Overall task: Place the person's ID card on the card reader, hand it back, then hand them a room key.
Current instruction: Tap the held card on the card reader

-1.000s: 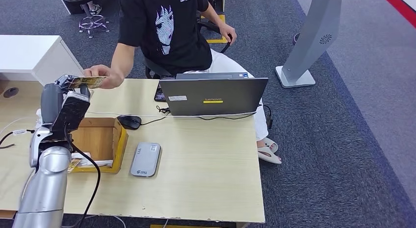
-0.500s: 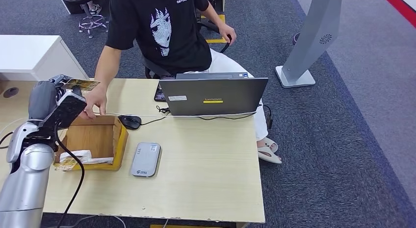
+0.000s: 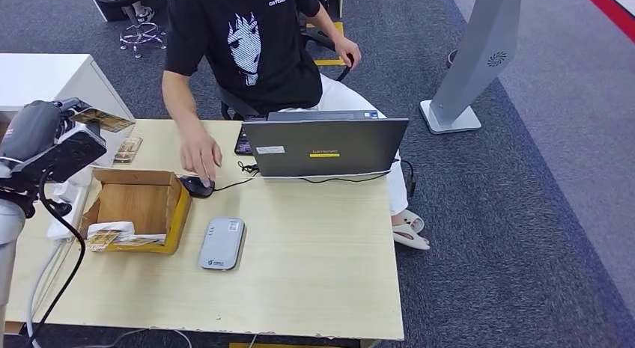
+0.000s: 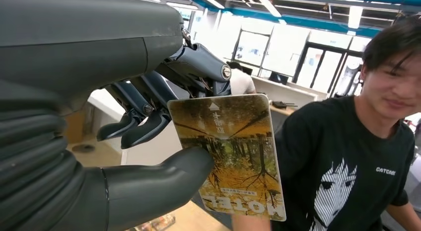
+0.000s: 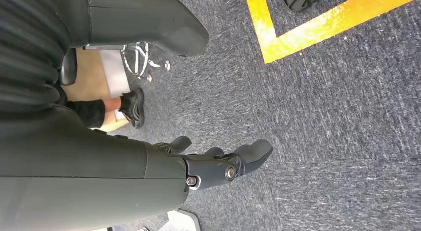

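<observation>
One card (image 4: 229, 156) is pinched in the left robot hand (image 4: 164, 136); the right robot hand (image 5: 218, 164) hangs loose, holding nothing, above carpet (image 5: 337, 121).

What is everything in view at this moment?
Card: one, yellow-brown, held up in the left hand.
Second card: one, yellowish, on the table beyond the box.
Box: one, brown, open, table's left part.
Reader: one, grey, right of the box.
Mouse: one, black, under the person's hand.
Laptop: one, grey, open, far edge.
Table: one, light wood.
Person: one, black shirt, seated behind the table.
Left hand: grey, pinching the card.
Right hand: grey, hanging over carpet, holding nothing.
</observation>
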